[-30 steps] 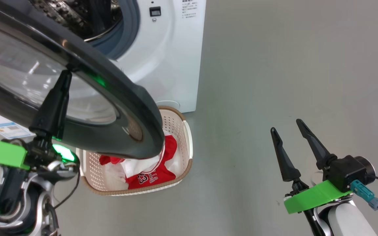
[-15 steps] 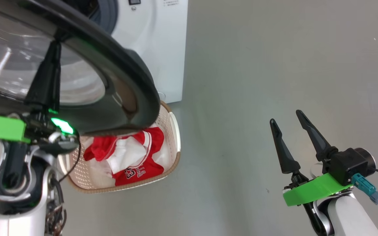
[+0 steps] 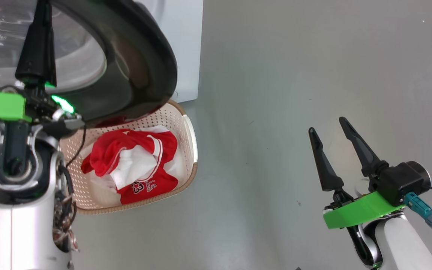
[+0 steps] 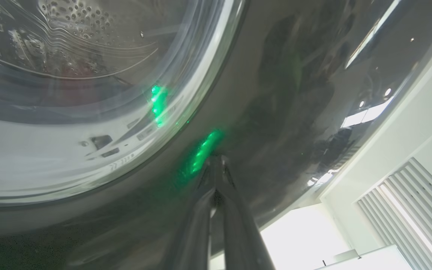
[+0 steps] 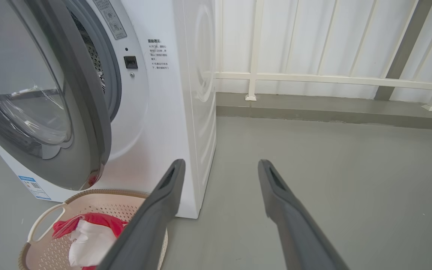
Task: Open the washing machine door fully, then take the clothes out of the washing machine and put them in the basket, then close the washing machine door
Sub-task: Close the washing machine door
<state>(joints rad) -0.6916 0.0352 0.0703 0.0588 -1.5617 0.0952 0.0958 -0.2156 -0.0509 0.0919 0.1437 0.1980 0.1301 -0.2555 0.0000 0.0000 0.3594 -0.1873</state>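
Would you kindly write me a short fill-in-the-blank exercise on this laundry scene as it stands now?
1. The red and white clothes lie in the ____.
2. The left end effector, tips at the black rim of the washing machine door, is ____ (open or shut).
3. The right end effector, holding nothing, is ____ (open or shut).
4. The body of the washing machine is coloured ____.
Missing words: basket; shut; open; white.

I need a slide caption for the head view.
Shut left end effector at the washing machine door; clothes in the basket; right end effector open.
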